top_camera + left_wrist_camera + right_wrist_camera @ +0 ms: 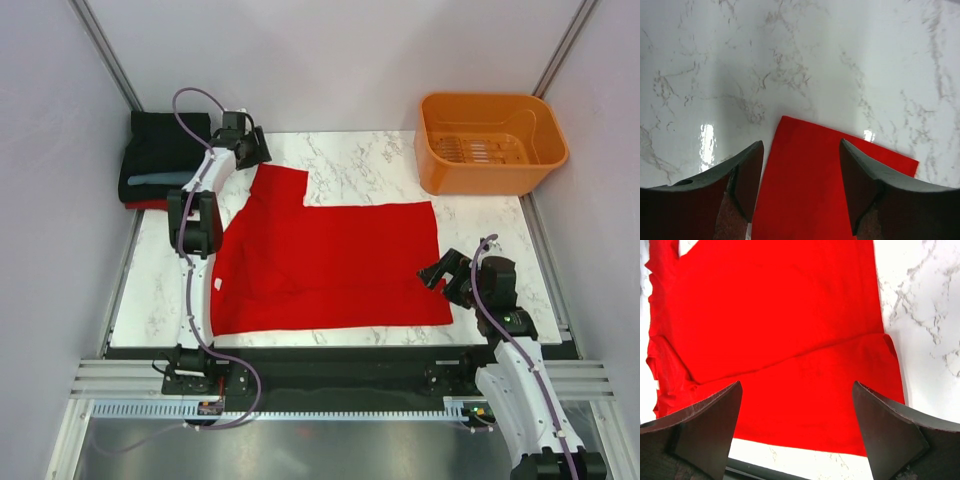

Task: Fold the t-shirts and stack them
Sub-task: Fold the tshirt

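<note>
Top external view: left tool (248, 143) stood open, empty, over the 11 o'clock sleeve of the red shirt (330, 265); right tool (436, 274) gaped wide, empty, at 4 o'clock.

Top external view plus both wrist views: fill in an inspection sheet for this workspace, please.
Surface: white marbled table, some glare spots.
Job's things: red t-shirt spread flat, one sleeve pointing to the far side; folded stack at far left, black on top, slate-blue and red edges below.
Clutter: orange basket at far right.
Claws: left claw open over the sleeve; right claw open over the shirt's right edge.
Cables: purple cable on the left arm, another on the right arm.
Surroundings: white walls; metal rails at the near edge.
</note>
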You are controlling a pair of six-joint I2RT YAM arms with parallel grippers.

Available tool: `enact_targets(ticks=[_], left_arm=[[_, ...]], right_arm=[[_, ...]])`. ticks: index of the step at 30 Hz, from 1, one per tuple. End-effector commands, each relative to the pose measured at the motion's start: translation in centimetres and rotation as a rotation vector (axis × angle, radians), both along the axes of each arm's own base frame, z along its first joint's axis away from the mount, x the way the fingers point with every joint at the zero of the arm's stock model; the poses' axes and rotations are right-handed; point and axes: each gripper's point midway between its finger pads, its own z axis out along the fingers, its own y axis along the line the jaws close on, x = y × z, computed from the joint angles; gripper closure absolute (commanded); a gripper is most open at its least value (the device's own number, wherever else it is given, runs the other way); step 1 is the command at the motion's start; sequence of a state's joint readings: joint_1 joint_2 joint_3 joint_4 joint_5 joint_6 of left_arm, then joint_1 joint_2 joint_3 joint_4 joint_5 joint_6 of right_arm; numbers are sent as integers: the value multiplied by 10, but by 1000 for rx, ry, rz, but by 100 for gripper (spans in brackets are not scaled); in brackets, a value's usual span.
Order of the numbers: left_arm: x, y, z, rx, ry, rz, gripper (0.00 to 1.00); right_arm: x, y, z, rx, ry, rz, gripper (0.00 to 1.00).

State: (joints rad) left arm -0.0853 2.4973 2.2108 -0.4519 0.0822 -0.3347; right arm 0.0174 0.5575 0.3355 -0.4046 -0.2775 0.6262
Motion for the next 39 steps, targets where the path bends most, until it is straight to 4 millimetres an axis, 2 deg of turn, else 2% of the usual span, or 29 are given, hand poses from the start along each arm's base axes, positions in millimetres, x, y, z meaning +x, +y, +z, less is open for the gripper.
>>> enact_targets(ticks=[1, 6, 12, 15, 18, 19, 21, 22, 23, 24, 26, 28, 29, 30, 31, 32, 33, 34, 35, 36, 37, 38, 39], left_arm=[[11, 9, 10, 80, -23, 25, 32], [7, 4, 1, 32, 10, 60, 33], [-5, -17, -26, 5, 85, 14, 33], [-13, -24, -43, -25, 127, 6, 37], [-14, -27, -48, -58, 144, 6, 47], [-14, -27, -47, -57, 142, 7, 57], [-13, -23, -47, -50, 141, 23, 64], [-12, -23, -48, -61, 138, 22, 73], [-12, -24, -48, -91, 141, 5, 77], [-11, -24, -51, -111, 146, 3, 87], [-10, -25, -53, -177, 147, -4, 98], [-12, -24, -49, -182, 140, -6, 98], [-7, -25, -42, -181, 97, -11, 98], [-19, -23, -57, -175, 120, -4, 98], [-18, -23, -32, -179, 63, -2, 98], [-8, -22, -20, -181, -22, 3, 98], [-25, -20, -40, -171, 11, 13, 98], [-26, -20, -20, -176, -36, 11, 98], [-22, -19, -16, -179, -75, 11, 98], [-29, -18, -22, -176, -64, 15, 98], [-30, -18, -20, -179, -70, 16, 98], [-31, -18, -21, -181, -68, 16, 98], [-30, -17, -19, -183, -70, 17, 98]], right_arm=[[12, 2, 18, -15, -94, 30, 2], [14, 1, 18, -21, -80, 27, 2], [18, -2, 23, -29, -74, 11, 2], [19, -4, 24, -36, -71, -1, 2], [20, -6, 27, -40, -75, -13, 2], [21, -7, 28, -46, -79, -15, 2], [23, -9, 29, -60, -76, -22, 2], [26, -11, 35, -67, -86, -29, 2], [30, -15, 34, -79, -72, -51, 2], [34, -18, 35, -84, -69, -68, 2], [49, -26, 41, -91, -75, -128, 3], [64, -32, 49, -109, -88, -171, 6], [76, -34, 39, -134, -54, -177, 7], [83, -38, 36, -163, -36, -192, 8], [99, -42, 48, -193, -54, -212, 9], [109, -39, 27, -243, 21, -182, 9], [128, -44, 39, -287, 4, -211, 9], [138, -44, 36, -314, 15, -214, 10], [148, -43, 15, -343, 67, -201, 12], [158, -43, 13, -364, 64, -197, 14], [177, -46, 8, -382, 64, -214, 16], [186, -47, 5, -389, 61, -216, 18], [203, -45, 14, -396, 31, -209, 19]])
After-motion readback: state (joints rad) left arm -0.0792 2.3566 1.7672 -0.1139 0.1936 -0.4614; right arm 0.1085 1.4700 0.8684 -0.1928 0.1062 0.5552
